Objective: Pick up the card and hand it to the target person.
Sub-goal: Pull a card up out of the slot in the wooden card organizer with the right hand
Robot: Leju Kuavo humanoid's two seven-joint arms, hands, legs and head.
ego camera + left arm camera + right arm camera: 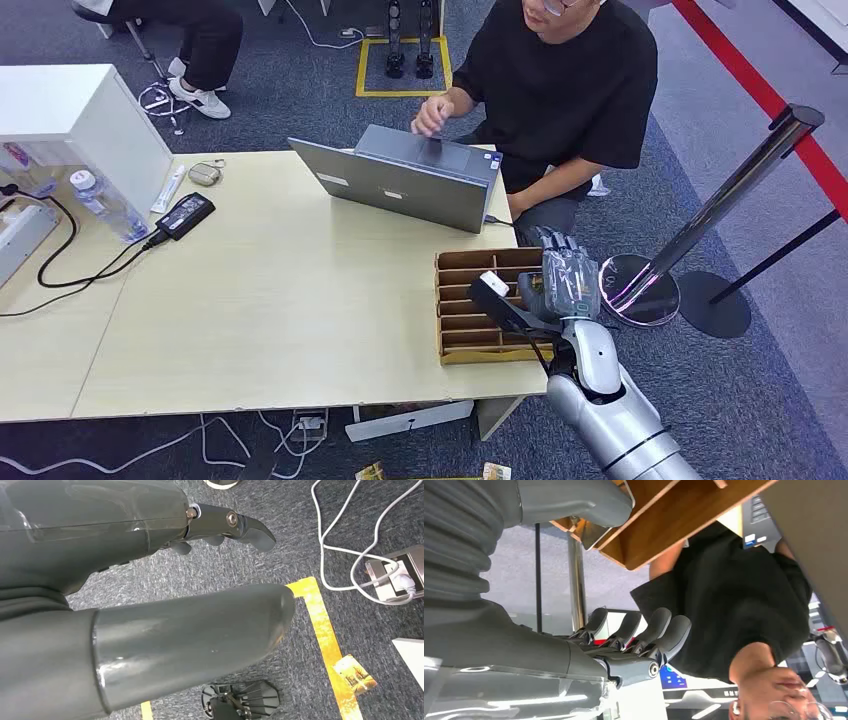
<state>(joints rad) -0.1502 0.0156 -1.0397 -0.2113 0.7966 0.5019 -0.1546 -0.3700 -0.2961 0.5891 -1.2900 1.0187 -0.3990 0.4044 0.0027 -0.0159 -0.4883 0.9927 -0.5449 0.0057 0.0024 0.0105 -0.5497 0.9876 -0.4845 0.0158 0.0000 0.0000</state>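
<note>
A wooden card box [480, 310] with several slots stands at the table's front right edge. My right hand [565, 278] hovers at the box's right side, fingers pointing toward the seated person in black [560, 80]. In the right wrist view its thumb [574, 500] lies against the box [674, 525] beside a shiny card corner [589, 532], while the fingers [644, 630] stay apart from the thumb, holding nothing. My left hand [175, 645] hangs over the carpet, fingers spread and empty.
An open grey laptop [410, 180] sits in front of the person. A power adapter [185, 215], a bottle [100, 200] and a white cabinet [70, 110] stand far left. A chrome barrier post [740, 185] rises right of the table. Cables and a power strip [395, 577] lie on the floor.
</note>
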